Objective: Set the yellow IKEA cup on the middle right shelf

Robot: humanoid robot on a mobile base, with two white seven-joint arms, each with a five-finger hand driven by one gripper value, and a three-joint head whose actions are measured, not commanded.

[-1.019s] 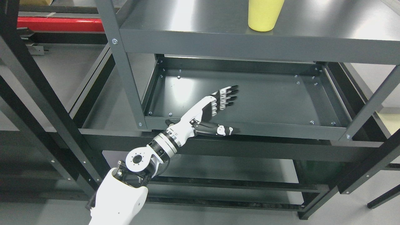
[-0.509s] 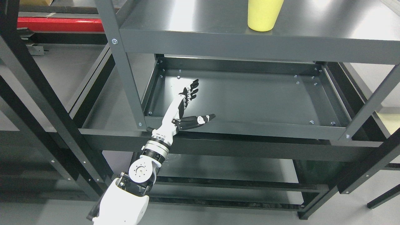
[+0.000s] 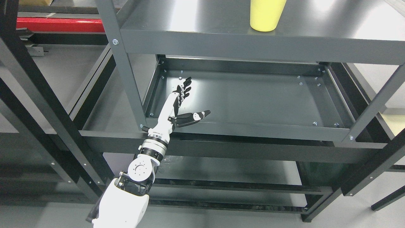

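Over the lower shelf (image 3: 253,104) the left robot hand (image 3: 180,106) reaches flat, fingers (image 3: 185,87) straight, thumb splayed, holding nothing. Yellow cup (image 3: 265,15) stands on the upper shelf (image 3: 205,38), its top cropped.

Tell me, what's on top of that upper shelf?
A yellow cup stands on the upper shelf, near its front edge; its top is cut off by the picture. The left hand is open over the shelf below, far from it.

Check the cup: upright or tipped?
Upright. The cup stands on its narrow base on the upper shelf, walls widening upward; its rim is cut off by the picture's top. The left hand is open, well below.
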